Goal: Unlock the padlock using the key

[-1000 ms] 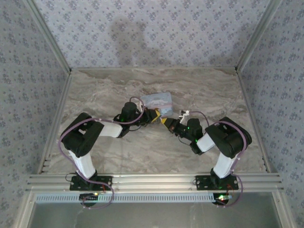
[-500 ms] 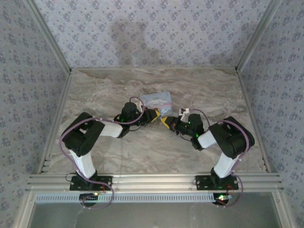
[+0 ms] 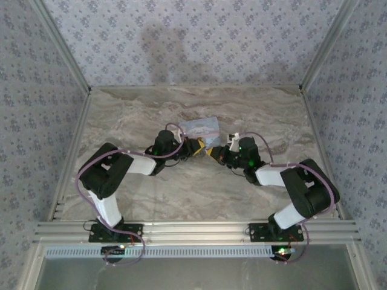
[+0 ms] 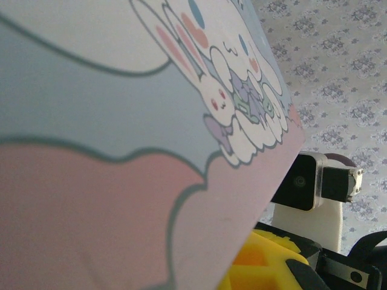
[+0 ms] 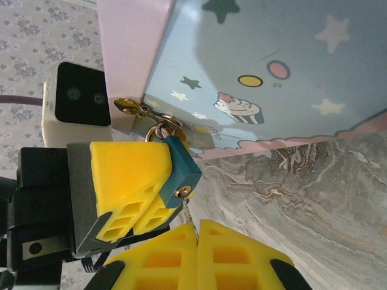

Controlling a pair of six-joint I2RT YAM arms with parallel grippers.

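Pinching the key (image 5: 188, 210) in jaws drawn narrow, your right claw (image 5: 196, 234) is pointing up at the padlock (image 5: 181, 170), which is sitting just beyond its fingertips. You are seeing only a thin sliver of the key's metal shaft, running from between the yellow pads to the keyhole end of the teal lock body; how deep it is seated, you cannot tell. Your left claw (image 5: 158, 192) is sitting to the right claw's left, squeezed tight on the padlock's body, its yellow fingers (image 5: 124, 172) touching the lock's side. Just above that grip, the padlock's shackle is meeting the brass hasp (image 5: 130, 106) at the corner of the pale blue cartoon tin (image 5: 272, 72), which is lying beyond both claws on the marble table (image 5: 302, 199). From overhead, you are seeing the two claws sitting tip to tip at the tin's near edge. Through the left wrist camera, the tin's bunny-printed face is lying close above the left claw, and the right claw's yellow finger is showing just below its edge.
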